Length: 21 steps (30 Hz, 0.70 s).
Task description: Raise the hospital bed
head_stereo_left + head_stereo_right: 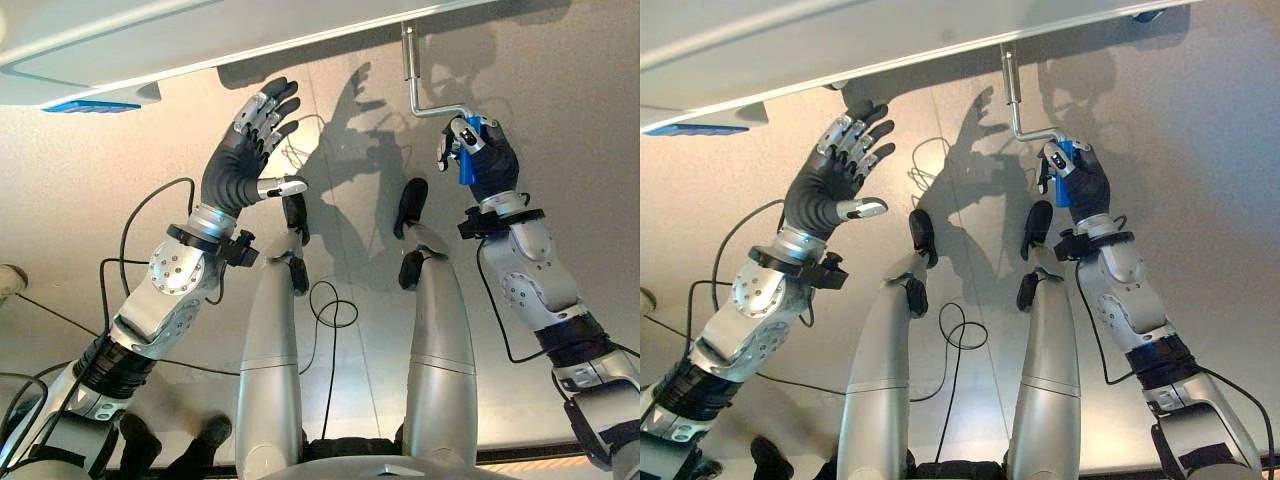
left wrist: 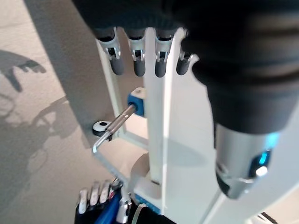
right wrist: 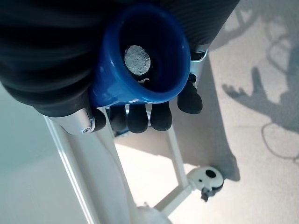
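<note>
Your right robot hand (image 1: 485, 155) is wrapped around the blue crank handle (image 1: 466, 160) at the foot of the hospital bed (image 1: 120, 45), its fingers curled tight over the grip; in the right wrist view you look straight into the open blue end of that handle (image 3: 140, 60), with the dark fingertips (image 3: 161, 116) folded just beneath it. From the handle, the bent metal crank rod (image 1: 425, 108) turns a corner just beside your right robot hand and runs up to the underside of the bed frame above it. Your left robot hand (image 1: 250, 140) hangs well apart from the crank, off to the left, with its fingers spread and straight and its thumb held out, grasping nothing; its fingertips reach close under the white bed edge, though you cannot tell whether they touch it. In the left wrist view, past those straight fingers (image 2: 140, 60), you see the white bed frame (image 2: 156, 140), the rod entering a blue socket (image 2: 136, 100), and a white caster wheel (image 2: 101, 127) on the grey floor (image 2: 42, 154).
</note>
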{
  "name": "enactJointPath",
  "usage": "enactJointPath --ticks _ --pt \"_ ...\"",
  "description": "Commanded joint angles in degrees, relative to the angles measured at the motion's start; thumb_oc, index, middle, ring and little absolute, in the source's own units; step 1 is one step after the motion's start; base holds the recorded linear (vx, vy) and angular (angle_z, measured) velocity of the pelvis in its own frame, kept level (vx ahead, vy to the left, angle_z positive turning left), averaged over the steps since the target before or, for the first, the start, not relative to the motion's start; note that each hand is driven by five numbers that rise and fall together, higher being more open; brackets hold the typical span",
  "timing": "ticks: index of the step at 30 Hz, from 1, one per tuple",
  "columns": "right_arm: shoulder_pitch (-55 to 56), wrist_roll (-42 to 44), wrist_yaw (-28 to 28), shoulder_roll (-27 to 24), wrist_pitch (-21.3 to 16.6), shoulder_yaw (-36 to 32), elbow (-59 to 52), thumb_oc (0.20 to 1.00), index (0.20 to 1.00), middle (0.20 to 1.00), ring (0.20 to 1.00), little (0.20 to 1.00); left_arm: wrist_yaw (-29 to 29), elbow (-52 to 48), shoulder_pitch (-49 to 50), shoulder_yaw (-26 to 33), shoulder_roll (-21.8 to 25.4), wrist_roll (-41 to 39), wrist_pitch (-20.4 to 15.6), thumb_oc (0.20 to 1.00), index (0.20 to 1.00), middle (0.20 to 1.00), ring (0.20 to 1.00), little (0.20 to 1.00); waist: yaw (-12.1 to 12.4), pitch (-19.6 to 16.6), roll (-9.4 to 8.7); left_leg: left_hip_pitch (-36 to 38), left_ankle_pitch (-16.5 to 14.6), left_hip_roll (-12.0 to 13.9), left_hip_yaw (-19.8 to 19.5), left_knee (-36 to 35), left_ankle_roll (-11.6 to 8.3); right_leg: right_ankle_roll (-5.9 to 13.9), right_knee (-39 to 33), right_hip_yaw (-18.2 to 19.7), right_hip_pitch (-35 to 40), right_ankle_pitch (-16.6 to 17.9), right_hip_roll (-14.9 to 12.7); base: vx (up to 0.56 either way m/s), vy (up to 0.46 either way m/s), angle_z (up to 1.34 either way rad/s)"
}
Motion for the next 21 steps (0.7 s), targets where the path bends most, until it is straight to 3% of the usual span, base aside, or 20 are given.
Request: enactJointPath --ticks 1,6,7,8,10,11,12,13,14,15,17,18,19,21 --pt "-4.79 -1.05 -5.00 -2.95 -10.44 -10.36 -4.93 0.200 0.200 0.200 0.200 0.200 -1.88 -6.70 2.94 2.76 -1.39 -0.58 -3.65 1.000 1.000 1.000 1.000 1.000 -1.25 -1.58 0.57 2.33 3.29 -0.08 -1.17 -6.81 -1.88 4.46 0.18 -0.57 3.27 0.42 0.39 0.00 0.000 0.00" --pt "-6.02 -3.45 -7.99 -5.27 -10.40 -12.00 -0.23 0.200 0.200 0.200 0.200 0.200 -2.49 -7.08 3.02 3.06 -1.41 -1.18 -3.94 1.000 1.000 1.000 1.000 1.000 -1.21 -1.58 0.53 2.78 3.23 0.05 -1.23 -7.11 -1.95 4.48 -0.06 -0.45 3.64 0.39 0.45 -0.01 -0.002 0.00" --pt "-7.08 -4.01 -8.77 -5.72 -10.45 -12.37 2.32 0.200 0.200 0.200 0.200 0.200 -2.75 -7.12 2.73 2.90 -1.51 -1.44 -4.09 1.000 1.000 1.000 1.000 1.000 -1.13 -1.58 0.63 1.65 5.16 0.18 -0.81 -7.69 -1.51 3.90 -0.80 -0.78 2.61 2.12 0.43 0.00 0.000 0.00" --pt "-6.99 -4.00 -8.77 -5.70 -10.43 -12.26 2.43 0.200 0.200 0.200 0.200 0.200 -2.75 -7.06 2.84 2.81 -1.54 -1.47 -4.07 1.000 1.000 1.000 1.000 1.000 -1.14 -1.58 0.63 2.67 3.55 0.11 -1.22 -7.34 -1.94 4.40 -0.23 -0.42 3.52 0.63 0.52 -0.06 -0.008 -0.03" --pt "-10.31 -6.73 -11.11 -7.54 -9.34 -11.34 8.69 0.200 0.200 0.200 0.200 0.200 -2.99 -7.27 1.99 2.08 -1.74 -1.76 -4.30 1.000 1.000 1.000 1.000 1.000 -0.84 -1.58 0.88 1.69 5.10 0.12 -0.92 -7.76 -1.58 3.80 -0.97 -0.75 2.61 2.09 0.46 0.00 -0.010 -0.05" --pt "-11.72 -7.33 -11.81 -8.01 -8.94 -10.54 11.19 0.200 0.200 0.200 0.200 0.200 -2.98 -7.22 1.98 1.76 -2.01 -1.82 -4.33 1.000 1.000 1.000 1.000 1.000 -0.70 -1.58 1.05 2.66 3.48 0.12 -1.35 -7.42 -1.97 4.29 -0.24 -0.46 3.41 0.57 0.56 0.00 -0.004 -0.05" --pt "-11.92 -7.32 -11.80 -8.05 -9.01 -10.57 11.18 0.200 0.200 0.200 0.200 0.200 -2.98 -7.27 1.87 1.89 -1.99 -1.79 -4.36 1.000 1.000 1.000 1.000 1.000 -0.73 -1.58 1.06 1.60 5.10 0.19 -0.93 -7.77 -1.55 3.79 -0.84 -0.83 2.48 2.07 0.47 0.06 -0.003 -0.06" --pt "-14.22 -8.95 -12.95 -8.60 -7.94 -9.19 16.20 0.200 0.200 0.200 0.200 0.200 -2.96 -7.31 1.62 1.08 -2.41 -1.64 -4.39 1.000 1.000 1.000 1.000 1.000 -0.39 -1.58 1.37 2.41 3.51 0.10 -1.41 -7.40 -1.97 4.19 -0.06 -0.54 3.14 0.52 0.62 -0.05 0.007 -0.03" --pt "-15.08 -9.36 -13.16 -8.69 -7.46 -8.82 17.32 0.200 0.200 0.200 0.200 0.200 -2.98 -7.49 1.52 1.03 -2.50 -1.66 -4.36 1.000 1.000 1.000 1.000 1.000 -0.27 -1.58 1.50 1.29 5.14 0.17 -0.98 -7.65 -1.55 3.66 -0.46 -0.90 2.10 1.97 0.53 0.06 0.001 -0.04" --pt "-16.35 -10.54 -13.54 -8.93 -6.52 -7.57 21.27 0.200 0.200 0.200 0.200 0.200 -2.97 -7.54 1.61 0.54 -2.60 -1.52 -4.28 1.000 1.000 1.000 1.000 1.000 -0.04 -1.58 1.75 2.18 3.52 0.07 -1.41 -7.19 -1.99 4.13 0.34 -0.48 2.86 0.42 0.58 -0.05 0.009 -0.01" --pt "-17.99 -14.10 -15.07 -9.93 -5.28 -6.17 24.00 0.200 0.200 0.200 0.200 0.200 -2.94 -7.74 1.25 0.29 -2.33 -1.24 -4.30 1.000 1.000 1.000 1.000 1.000 0.18 -1.58 1.97 1.04 5.18 0.12 -1.02 -7.60 -1.55 3.61 -0.20 -0.87 1.85 1.90 0.48 0.00 0.000 0.00" --pt "-19.81 -15.10 -14.95 -10.23 -3.68 -4.20 28.64 0.200 0.200 0.200 0.200 0.200 -3.07 -7.92 1.11 -0.50 -2.24 -1.35 -4.21 1.000 1.000 1.000 1.000 1.000 0.41 -1.58 2.19 1.90 3.57 0.05 -1.44 -7.26 -1.99 4.07 0.47 -0.50 2.58 0.35 0.48 0.00 0.000 0.00" --pt "-21.63 -16.68 -15.51 -10.48 -2.79 -2.84 32.52 0.200 0.200 0.200 0.200 0.200 -3.13 -8.13 0.49 -1.10 -2.08 -1.29 -4.31 1.000 1.000 1.000 1.000 1.000 0.66 -1.58 2.42 0.64 5.25 0.02 -1.03 -7.59 -1.56 3.51 -0.05 -0.88 1.46 1.86 0.35 0.00 0.000 0.00" --pt "-24.11 -15.75 -14.40 -10.36 -1.94 -0.49 38.11 0.200 0.200 0.200 0.200 0.200 -3.19 -8.25 0.03 -1.91 -2.32 -1.48 -4.29 1.000 1.000 1.000 1.000 1.000 0.89 -1.58 2.65 0.14 5.28 0.00 -1.02 -7.43 -1.54 3.47 0.16 -1.00 1.03 1.87 0.25 0.00 0.006 0.01"
